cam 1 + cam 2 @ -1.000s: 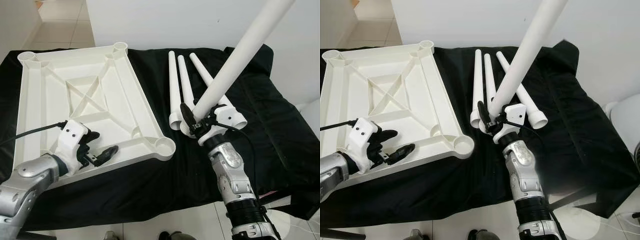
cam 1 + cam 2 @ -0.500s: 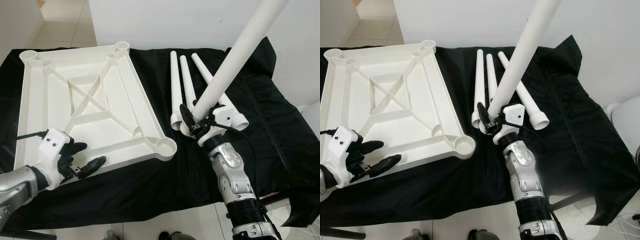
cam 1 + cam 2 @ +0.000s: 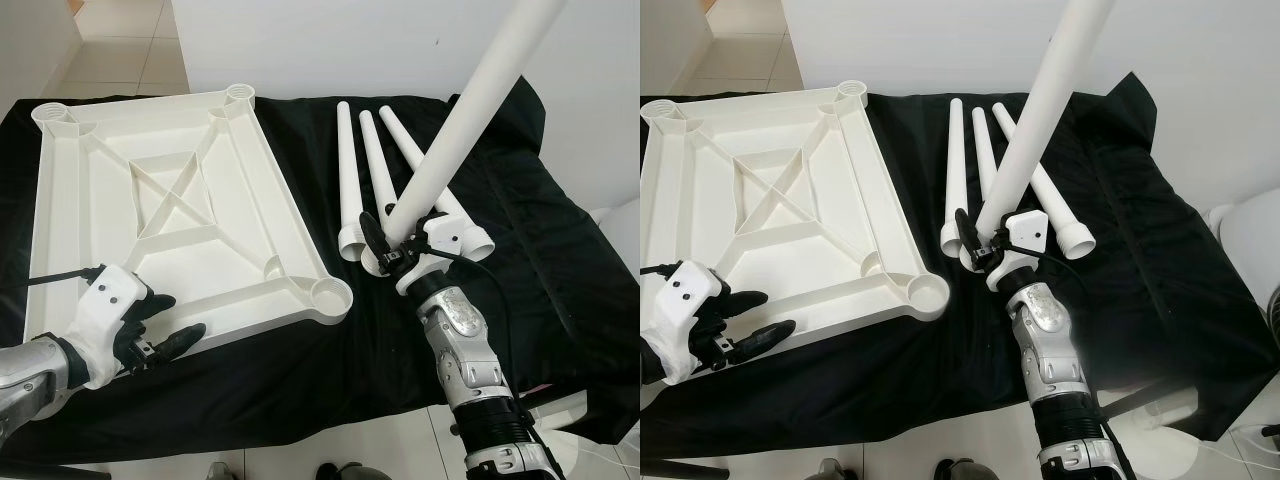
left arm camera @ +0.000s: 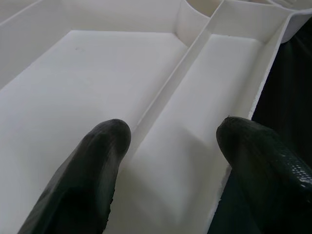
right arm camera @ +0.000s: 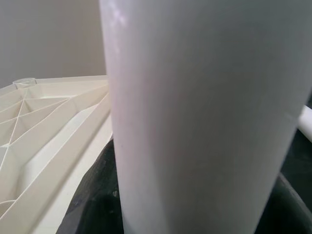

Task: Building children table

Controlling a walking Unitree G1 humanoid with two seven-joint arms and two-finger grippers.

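A black cloth covers the work surface, and on its left half a white plastic tabletop lies upside down, its ribbed underside and four round corner sockets facing up. To the right of the tabletop, three white table legs lie side by side on the cloth, wide ends toward the robot. The right gripper is clamped on the lower end of a fourth leg, holding it raised and tilted, its far end rising up and away toward the white wall; the gripped end hangs just above the near ends of the lying legs. The left gripper hovers at the tabletop's near edge, its two black fingers spread apart and holding nothing, one over the ribbed interior and one at the rim.
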